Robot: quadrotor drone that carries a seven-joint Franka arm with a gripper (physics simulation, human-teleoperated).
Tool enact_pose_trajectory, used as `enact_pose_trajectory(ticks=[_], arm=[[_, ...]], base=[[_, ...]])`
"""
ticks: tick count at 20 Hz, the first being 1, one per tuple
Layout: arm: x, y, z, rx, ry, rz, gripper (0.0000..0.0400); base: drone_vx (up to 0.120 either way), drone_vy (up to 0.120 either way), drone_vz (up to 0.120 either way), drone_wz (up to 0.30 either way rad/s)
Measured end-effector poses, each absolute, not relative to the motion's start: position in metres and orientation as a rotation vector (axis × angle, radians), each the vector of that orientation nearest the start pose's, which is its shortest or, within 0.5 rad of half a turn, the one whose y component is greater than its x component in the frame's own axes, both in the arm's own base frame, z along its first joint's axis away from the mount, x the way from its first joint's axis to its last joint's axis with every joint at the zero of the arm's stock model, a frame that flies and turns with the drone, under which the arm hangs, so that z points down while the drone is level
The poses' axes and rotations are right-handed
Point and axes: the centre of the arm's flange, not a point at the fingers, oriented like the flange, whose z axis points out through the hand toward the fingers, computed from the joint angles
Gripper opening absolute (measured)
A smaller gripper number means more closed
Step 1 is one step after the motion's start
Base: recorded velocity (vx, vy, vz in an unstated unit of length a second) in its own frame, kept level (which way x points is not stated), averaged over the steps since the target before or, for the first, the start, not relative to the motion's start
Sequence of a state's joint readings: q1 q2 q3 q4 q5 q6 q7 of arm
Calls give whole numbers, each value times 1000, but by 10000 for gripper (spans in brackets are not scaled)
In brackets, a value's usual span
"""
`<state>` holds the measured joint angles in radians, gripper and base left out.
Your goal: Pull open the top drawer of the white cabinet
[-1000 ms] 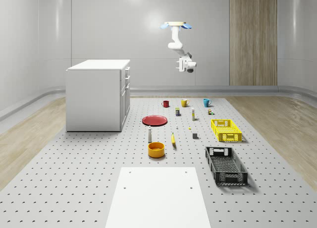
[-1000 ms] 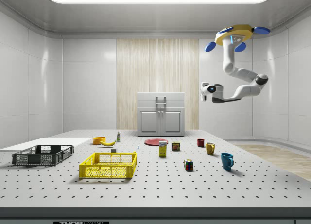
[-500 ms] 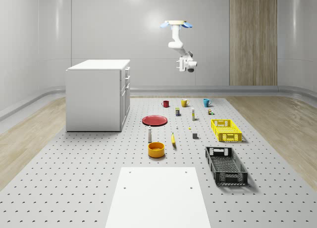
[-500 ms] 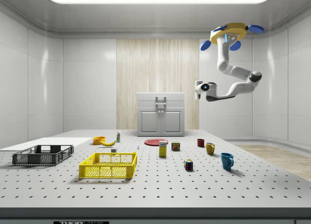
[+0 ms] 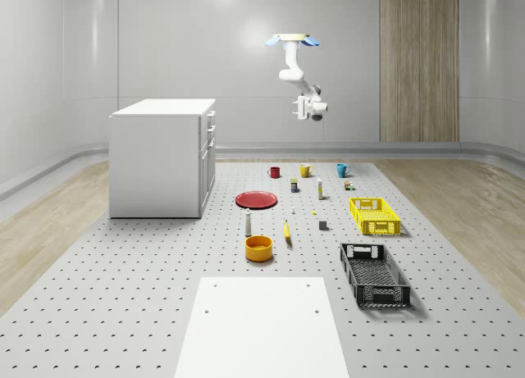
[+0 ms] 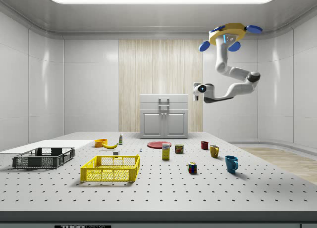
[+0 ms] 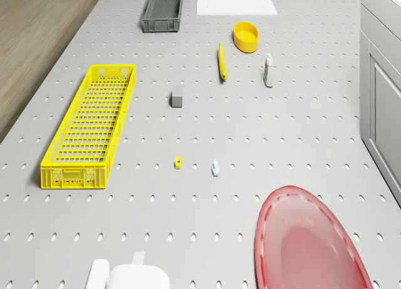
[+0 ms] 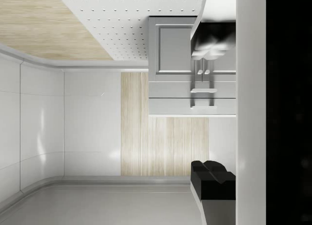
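Well, we hover high over far end of grey pegboard floor [image 5: 123, 312], black two-finger gripper [image 6: 196, 85] well apart from white box cabinet [image 5: 160, 157] at left; top drawer [image 6: 164, 98] shut. Finger state: cannot tell. Risk: misaligned approach, fingers miss handle, bump drawer front.

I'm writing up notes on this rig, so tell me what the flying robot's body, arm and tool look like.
The drone has a flat yellow disc body with blue rotor blades around its rim. The arm hanging from it is glossy white, built of rounded tube segments with grey joints. The tool sits on a white wrist block with a dark round spot on its side; in the wrist view its finger is black and blocky.
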<state>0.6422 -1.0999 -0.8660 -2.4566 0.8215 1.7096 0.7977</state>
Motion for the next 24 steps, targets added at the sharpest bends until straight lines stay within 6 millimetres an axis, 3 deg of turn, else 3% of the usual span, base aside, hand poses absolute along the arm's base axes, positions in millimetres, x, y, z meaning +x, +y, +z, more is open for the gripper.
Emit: enact_pose_trajectory(ticks=[24], arm=[[307,-100,591,-1484,613,613,305]], base=[[120,0,0,0]])
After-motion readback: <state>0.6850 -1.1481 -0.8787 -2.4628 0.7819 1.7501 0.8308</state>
